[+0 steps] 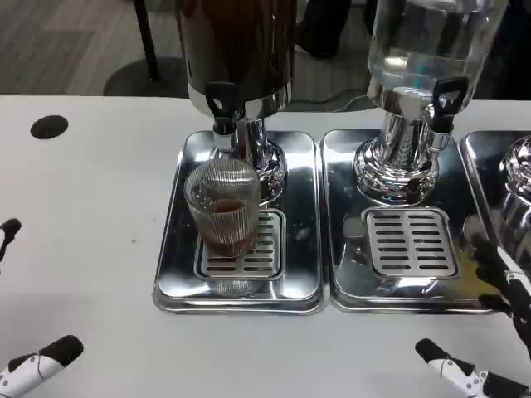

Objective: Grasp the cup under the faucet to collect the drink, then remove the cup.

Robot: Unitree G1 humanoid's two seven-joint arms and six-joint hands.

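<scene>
The upright ribbed glass cup (222,207) stands beneath the dark dispenser's faucet (222,106), up-right of the nearer, empty, spread-fingered left hand (33,361).

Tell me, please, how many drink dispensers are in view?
3: a dark one above the cup, a clear one beside it, and one partly visible at the right edge.

One clear ribbed glass cup (222,206) with brown drink in it. Two large drink dispensers on chrome pedestals: one dark-filled (236,50), one clear (431,41). Two black faucet taps, (222,104) and (446,99). Two full shiny steel drip trays, (178,249) and (344,249) (a third (481,157) shows at the right edge). Two slotted grilles, (265,249) and (412,242).
</scene>
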